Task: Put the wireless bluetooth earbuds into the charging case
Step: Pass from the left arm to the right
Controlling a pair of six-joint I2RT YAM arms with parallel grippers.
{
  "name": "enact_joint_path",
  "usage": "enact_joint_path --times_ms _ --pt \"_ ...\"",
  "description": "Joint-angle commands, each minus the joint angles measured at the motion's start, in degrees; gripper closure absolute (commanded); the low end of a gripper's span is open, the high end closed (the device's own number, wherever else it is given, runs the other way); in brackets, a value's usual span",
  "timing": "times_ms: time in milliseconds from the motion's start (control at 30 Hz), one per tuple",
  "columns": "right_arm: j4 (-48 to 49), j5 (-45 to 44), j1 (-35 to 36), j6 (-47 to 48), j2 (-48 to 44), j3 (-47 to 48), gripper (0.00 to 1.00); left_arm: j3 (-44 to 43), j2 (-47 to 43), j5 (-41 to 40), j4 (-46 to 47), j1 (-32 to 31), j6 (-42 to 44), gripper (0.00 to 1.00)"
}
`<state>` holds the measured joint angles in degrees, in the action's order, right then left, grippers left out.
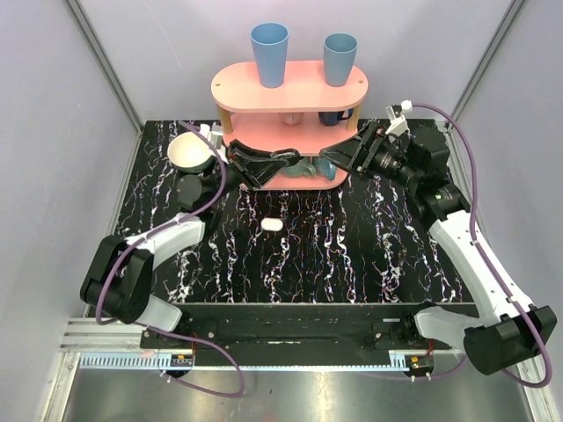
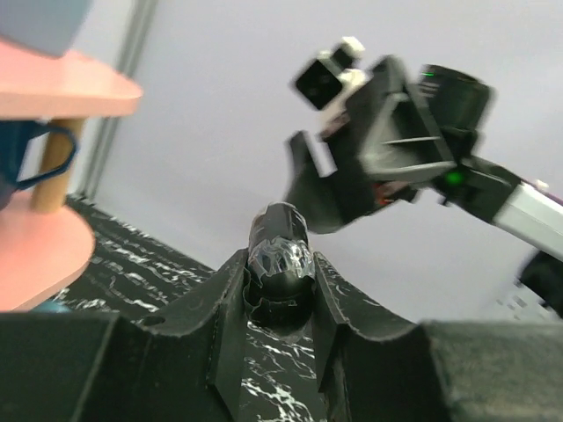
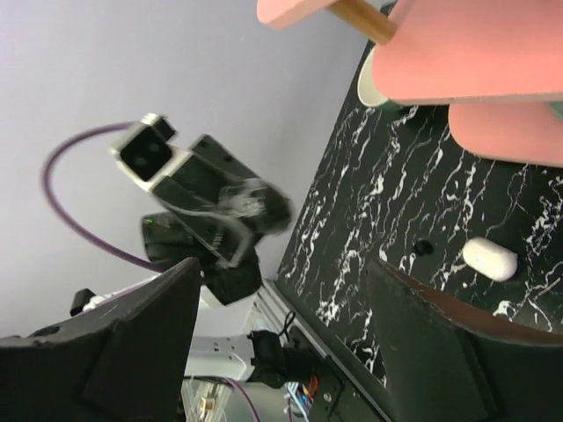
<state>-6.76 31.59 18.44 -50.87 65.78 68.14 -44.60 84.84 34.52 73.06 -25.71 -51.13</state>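
Observation:
The charging case (image 1: 272,224) is a small white pill-shaped oblong. It lies alone on the black marble table and also shows in the right wrist view (image 3: 489,258). No white earbuds show in any view. My left gripper (image 1: 296,158) hovers in front of the pink shelf. In the left wrist view (image 2: 280,264) its jaws are shut on a small glossy black rounded object (image 2: 280,251) with a shiny clear patch on it. My right gripper (image 1: 327,159) faces it from the right, a short gap away. Its jaws stand wide apart and empty in the right wrist view (image 3: 283,264).
A pink three-tier shelf (image 1: 290,88) stands at the back with two blue cups (image 1: 269,54) on top and a dark blue mug (image 2: 35,154) on its middle level. A cream bowl (image 1: 189,151) sits at the back left. A small dark spot (image 3: 423,248) lies near the case.

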Motion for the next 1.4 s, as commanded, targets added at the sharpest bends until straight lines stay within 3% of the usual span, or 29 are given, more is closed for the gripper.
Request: enact_joint_path --times_ms 0,133,167,233,367,667,800,1100,1367 --pt "-4.4 6.4 0.4 0.5 3.1 2.3 0.17 -5.0 -4.4 16.1 13.9 1.5 -5.4 1.0" --pt "6.5 11.6 0.3 -13.3 4.4 -2.4 0.18 -6.4 -5.2 20.2 12.1 1.5 -4.9 1.0" --pt "16.0 12.2 0.5 -16.6 4.4 -4.0 0.17 -6.4 -5.1 20.8 11.9 1.5 -4.7 1.0" --pt "25.6 13.4 0.5 -25.8 4.6 -7.4 0.17 -6.4 -5.0 21.6 11.5 1.5 -3.9 1.0" --pt "33.0 14.9 0.5 -33.9 5.6 -9.7 0.16 -5.7 -4.8 21.2 10.8 1.5 -2.7 1.0" --pt "36.3 15.2 1.8 -40.3 5.1 -11.1 0.16 -5.8 -3.8 19.9 9.4 1.5 -0.1 1.0" --pt "33.7 15.6 2.7 -40.1 5.1 -10.8 0.21 -5.7 -3.6 19.1 9.2 1.5 0.6 1.0" --pt "29.7 17.0 4.7 -39.0 5.5 -9.3 0.23 -6.3 -4.0 18.5 3.9 1.0 6.4 1.0" --pt "35.9 17.6 5.6 -42.6 7.3 -11.7 0.31 -6.9 -3.6 18.3 2.2 0.4 8.1 1.0"
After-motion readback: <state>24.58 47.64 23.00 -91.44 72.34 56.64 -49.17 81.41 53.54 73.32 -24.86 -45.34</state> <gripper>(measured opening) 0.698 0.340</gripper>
